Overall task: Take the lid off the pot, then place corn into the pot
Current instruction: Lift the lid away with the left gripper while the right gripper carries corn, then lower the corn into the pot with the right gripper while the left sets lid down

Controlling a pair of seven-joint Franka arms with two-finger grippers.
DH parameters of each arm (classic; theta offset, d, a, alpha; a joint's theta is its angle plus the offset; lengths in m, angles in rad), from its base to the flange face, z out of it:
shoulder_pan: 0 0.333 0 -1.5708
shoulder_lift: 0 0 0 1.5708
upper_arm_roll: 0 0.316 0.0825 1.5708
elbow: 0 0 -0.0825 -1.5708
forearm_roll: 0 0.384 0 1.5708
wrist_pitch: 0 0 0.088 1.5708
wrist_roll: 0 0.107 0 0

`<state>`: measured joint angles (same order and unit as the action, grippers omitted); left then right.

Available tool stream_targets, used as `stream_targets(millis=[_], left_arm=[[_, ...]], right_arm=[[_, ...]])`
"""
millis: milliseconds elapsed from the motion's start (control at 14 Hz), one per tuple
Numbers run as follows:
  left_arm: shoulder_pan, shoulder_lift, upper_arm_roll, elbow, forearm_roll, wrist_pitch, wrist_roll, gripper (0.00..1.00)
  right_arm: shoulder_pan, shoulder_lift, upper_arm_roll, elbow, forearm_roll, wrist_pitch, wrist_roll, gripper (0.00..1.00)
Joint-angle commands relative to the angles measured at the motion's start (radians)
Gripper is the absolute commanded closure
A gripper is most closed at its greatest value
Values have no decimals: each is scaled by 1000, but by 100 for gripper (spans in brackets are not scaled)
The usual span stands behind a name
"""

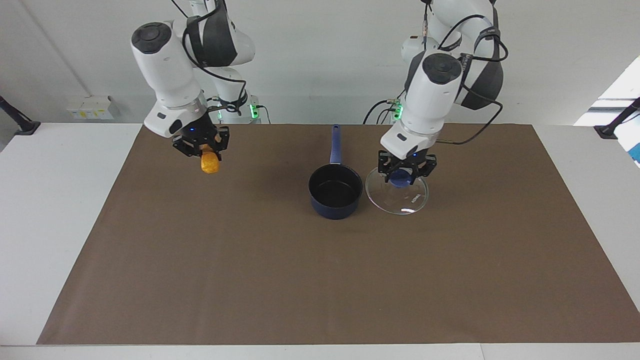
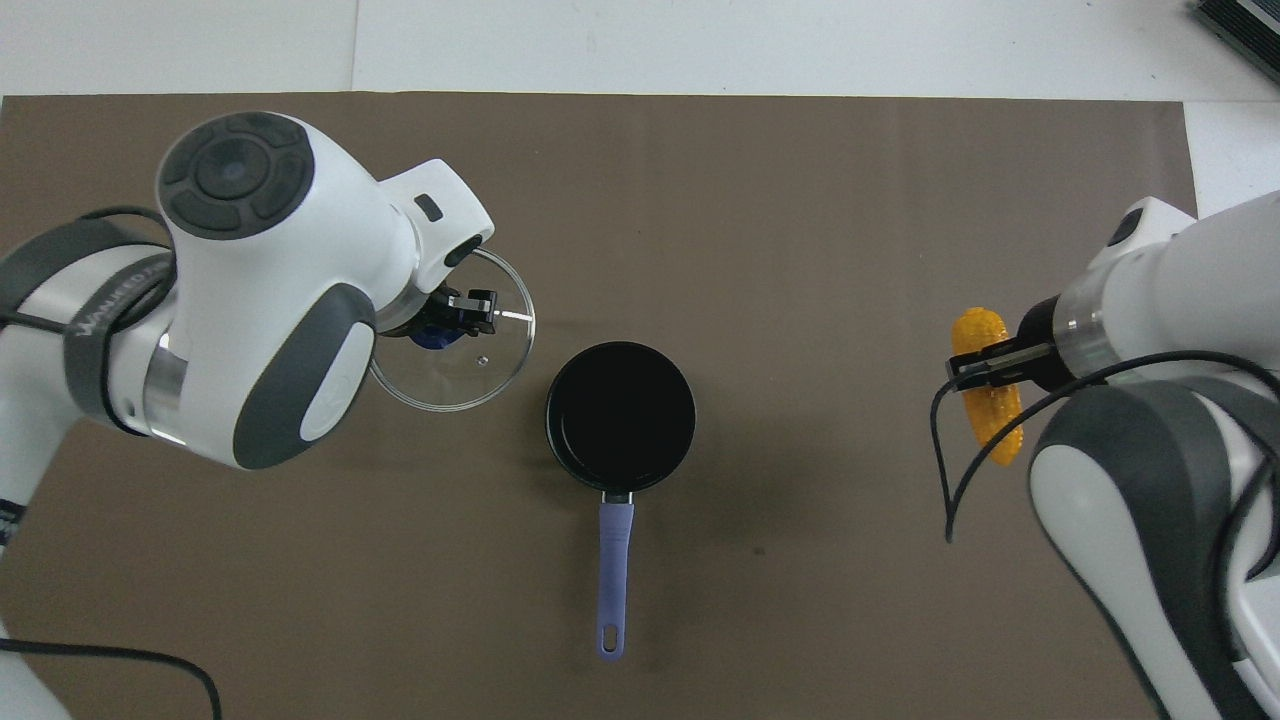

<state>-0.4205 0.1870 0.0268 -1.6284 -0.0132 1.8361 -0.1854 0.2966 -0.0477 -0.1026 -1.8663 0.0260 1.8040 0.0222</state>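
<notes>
Left gripper (image 1: 406, 172) jaws clamped on lid (image 1: 397, 192) beside pot (image 1: 335, 192); right gripper (image 1: 202, 148) jaws on raised corn (image 1: 209, 162).

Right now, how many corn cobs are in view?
1. The corn hangs in the right pincer, raised over the mat toward the right arm's end. None lies in the open pot; none seems hidden.

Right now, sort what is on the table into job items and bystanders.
Job: pot, open; lid on its knob in the left gripper, beside the pot; corn in the right gripper.
Bystanders: brown mat only.
</notes>
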Motion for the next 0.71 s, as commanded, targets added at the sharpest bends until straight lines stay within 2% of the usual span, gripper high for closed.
stream_targets(millis=[0,286,500,643], left_arm=[[95,-47,-11,-15,4,-52,143,100],[228,-72,-11,-18,4,-90,344,100],[334,-75,-13,-33,2,-87,512,100],[380,-92,-13,-62,2,-80,556,100]], right_arm=[[108,21,3,7,5,20,201,100],[265,173,3,139,38,29,311,100],[283,328,26,300,100,18,312,100],[291,383,62,315,95,40,312,100]])
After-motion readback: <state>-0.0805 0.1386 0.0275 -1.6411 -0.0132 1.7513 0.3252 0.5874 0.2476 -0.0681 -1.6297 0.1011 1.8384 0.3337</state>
